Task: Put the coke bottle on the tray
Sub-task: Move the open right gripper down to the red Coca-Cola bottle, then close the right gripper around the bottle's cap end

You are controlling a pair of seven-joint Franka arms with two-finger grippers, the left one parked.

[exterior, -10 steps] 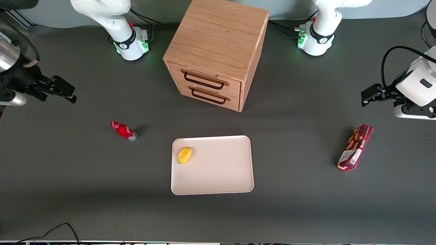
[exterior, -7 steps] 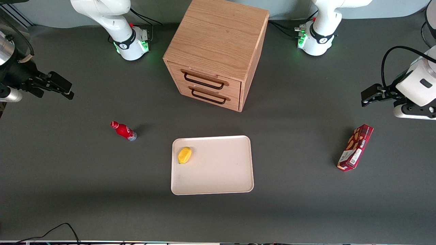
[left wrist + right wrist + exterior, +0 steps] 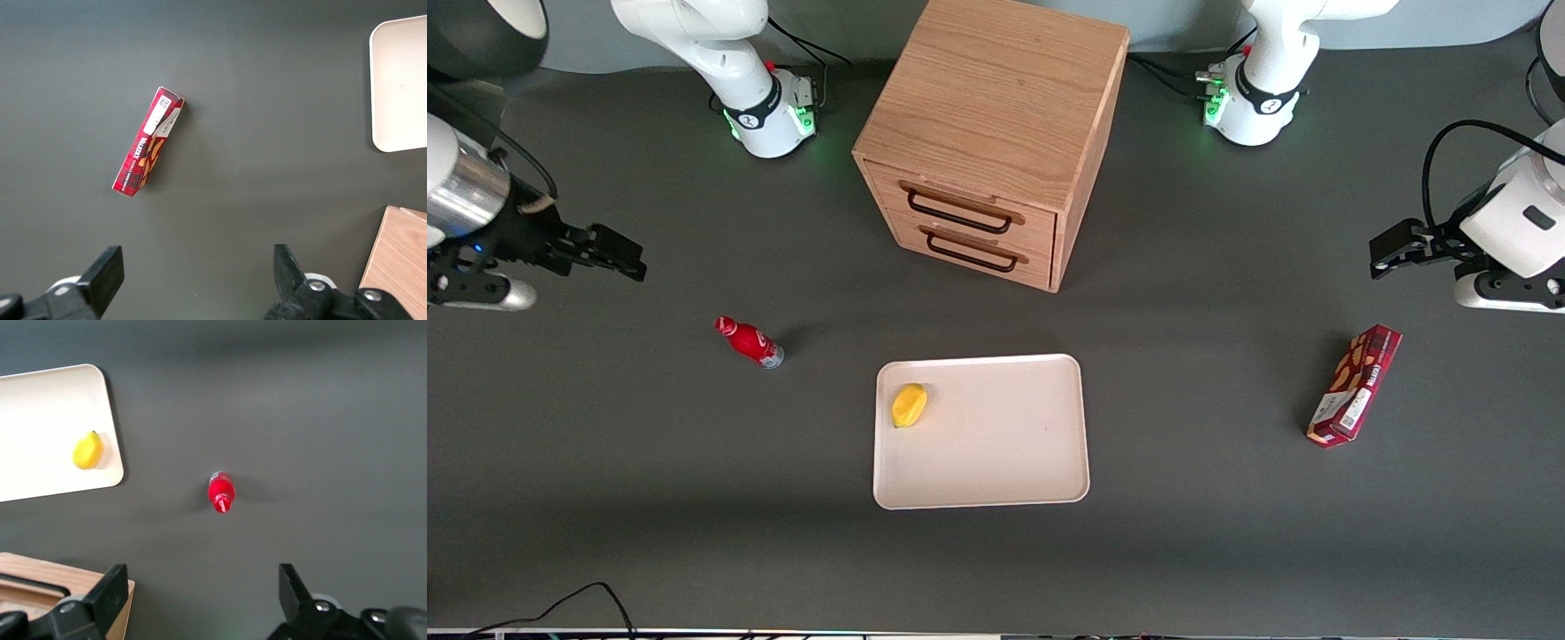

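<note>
The bottle (image 3: 749,341) is seen standing on the desk (image 3: 605,462), apart from the tray (image 3: 996,462) and toward the working arm's end. A lemon (image 3: 909,404) is held in the tray, near the corner closest to the bottle. The hand (image 3: 624,256) is held above the desk, high above the bottle and nearer the front camera; its fingers (image 3: 110,595) are spread, and nothing is gripped. A drawer cabinet (image 3: 996,133) is placed farther off than the tray.
</note>
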